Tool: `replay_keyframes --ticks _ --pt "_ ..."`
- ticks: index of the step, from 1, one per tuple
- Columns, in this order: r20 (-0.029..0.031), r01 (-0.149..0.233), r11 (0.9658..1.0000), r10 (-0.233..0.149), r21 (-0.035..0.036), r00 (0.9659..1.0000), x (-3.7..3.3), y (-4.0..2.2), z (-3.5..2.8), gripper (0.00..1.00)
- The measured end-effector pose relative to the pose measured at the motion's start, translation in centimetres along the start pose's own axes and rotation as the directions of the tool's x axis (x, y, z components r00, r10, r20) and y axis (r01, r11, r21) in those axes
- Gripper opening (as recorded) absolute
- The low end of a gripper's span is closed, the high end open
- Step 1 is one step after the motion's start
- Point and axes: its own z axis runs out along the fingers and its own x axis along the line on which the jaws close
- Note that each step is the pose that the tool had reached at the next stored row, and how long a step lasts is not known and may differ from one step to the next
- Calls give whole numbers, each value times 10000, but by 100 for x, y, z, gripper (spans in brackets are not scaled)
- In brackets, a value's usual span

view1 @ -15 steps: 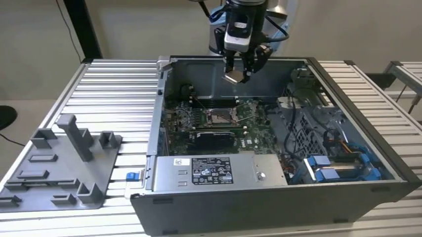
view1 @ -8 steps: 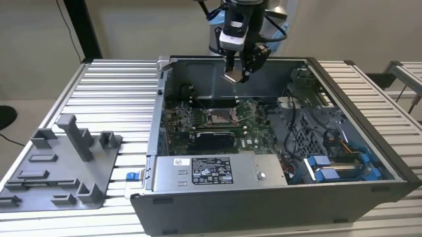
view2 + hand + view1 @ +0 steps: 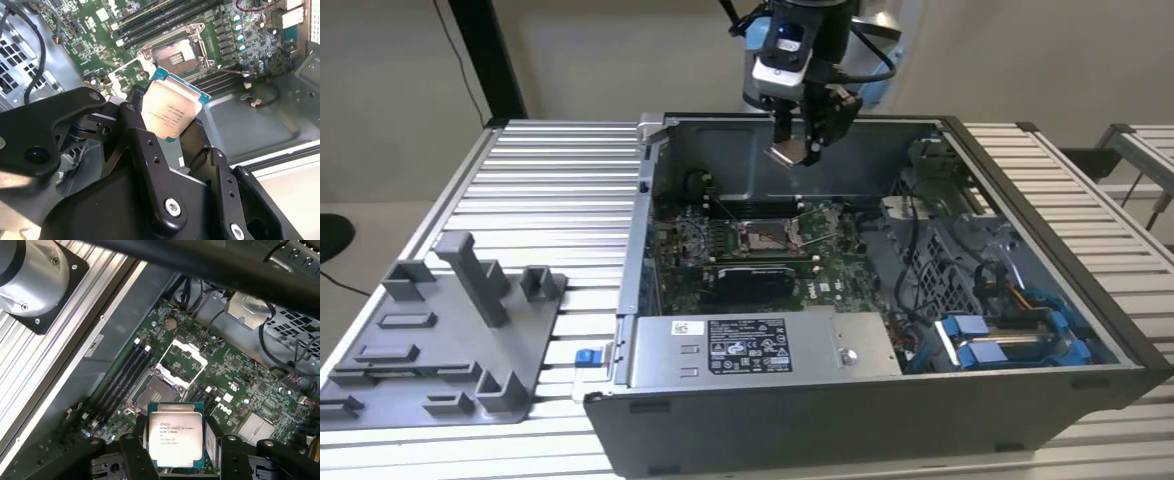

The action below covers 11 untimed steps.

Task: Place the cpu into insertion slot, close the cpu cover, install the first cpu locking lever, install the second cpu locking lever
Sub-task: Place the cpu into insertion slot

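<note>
Black hand (image 3: 167, 125) clamps the cpu (image 3: 175, 105) by two opposite edges, holding it in the air over the open computer case (image 3: 854, 410). Beneath it, the insertion slot (image 3: 152, 392) lies bare on the green motherboard (image 3: 240, 385), with the cpu cover (image 3: 182, 360) hinged open beside it. The case rests on a slatted counter (image 3: 547, 170).

The arm (image 3: 790, 45) hangs down from twelve o'clock in the exterior view. Its gripper (image 3: 798, 150) is clamped on the cpu (image 3: 787, 153).
</note>
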Motion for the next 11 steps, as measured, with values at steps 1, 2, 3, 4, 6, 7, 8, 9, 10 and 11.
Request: replay_keyframes --ticks 1,2,3,4,6,7,8,9,10,11 --pt "12 -134 9999 134 -5 9999 0 0 1 0" --pt "24 -256 9997 256 -10 9997 0 -1 2 0" --pt "36 -382 9993 382 -15 9993 1 -1 2 0" --pt "47 -491 9988 491 -18 9988 2 -3 2 0" --pt "64 -690 9976 690 -26 9976 4 -6 6 0" --pt "69 -785 9969 786 -22 9969 4 -6 9 0" --pt "71 -879 9961 879 -8 9961 4 -7 13 0" --pt "64 -972 9953 972 20 9952 5 -7 19 0" --pt "55 -1060 9944 1060 45 9944 5 -8 26 0" --pt "48 -1148 9934 1148 73 9934 5 -9 32 0"
